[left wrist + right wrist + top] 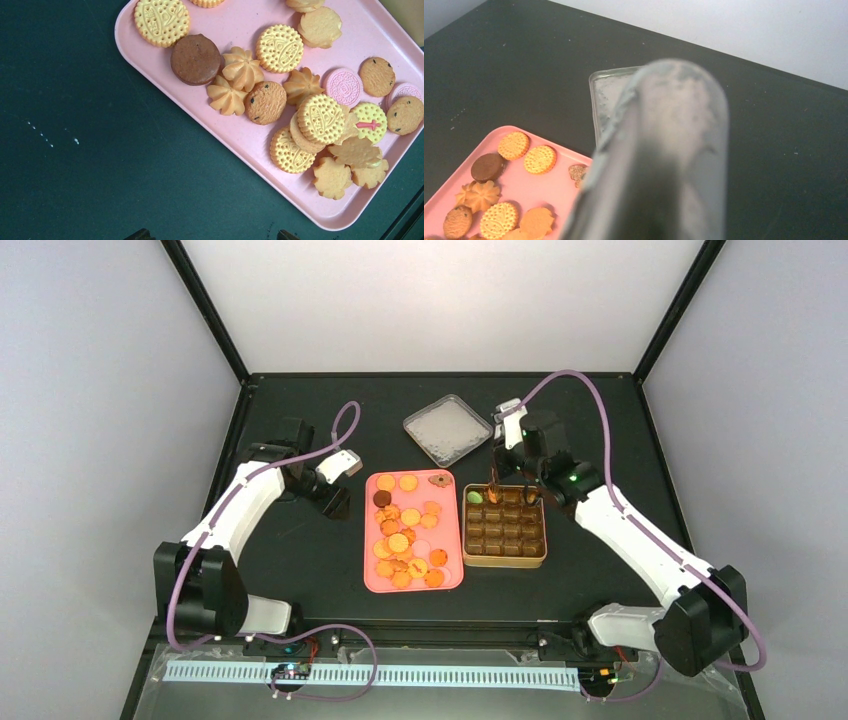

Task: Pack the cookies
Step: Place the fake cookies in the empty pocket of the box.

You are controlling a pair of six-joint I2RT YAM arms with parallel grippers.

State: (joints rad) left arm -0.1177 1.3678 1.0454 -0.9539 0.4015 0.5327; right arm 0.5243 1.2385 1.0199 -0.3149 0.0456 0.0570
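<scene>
Pink tray (235, 25); golden embossed cookies (280, 48); one dark brown cookie (195, 59).

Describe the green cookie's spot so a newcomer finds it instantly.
Find the gold compartment box right of the pink tray. The green cookie sits in its far-left corner cell, the only green thing there; most other cells look dark.

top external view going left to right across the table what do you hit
left arm → pink tray holding the cookies → brown compartment box → right arm's elbow
</scene>
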